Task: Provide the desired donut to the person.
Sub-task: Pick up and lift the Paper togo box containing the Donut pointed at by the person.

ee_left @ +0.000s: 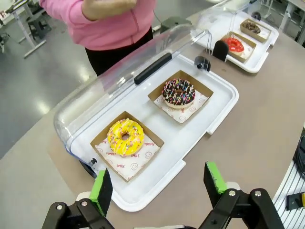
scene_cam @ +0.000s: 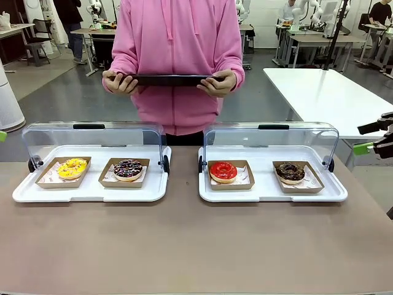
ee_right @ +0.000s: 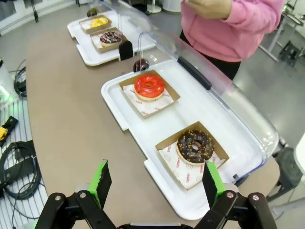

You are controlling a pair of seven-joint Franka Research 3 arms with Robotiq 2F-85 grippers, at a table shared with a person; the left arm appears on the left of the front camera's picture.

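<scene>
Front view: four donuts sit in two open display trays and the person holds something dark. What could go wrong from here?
1. The person grips a dark flat object with both hands and points at no donut, so the wrong one might be picked.
2. The red donut sits near the raised clear lid; the open right gripper could clip that lid when descending.
3. Its glazed top may smear or squash in a grasp.

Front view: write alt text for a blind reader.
A person in a pink hoodie holds a flat dark object. The open left tray holds a yellow donut and a sprinkled donut; the right tray, a red donut and a chocolate donut.
</scene>
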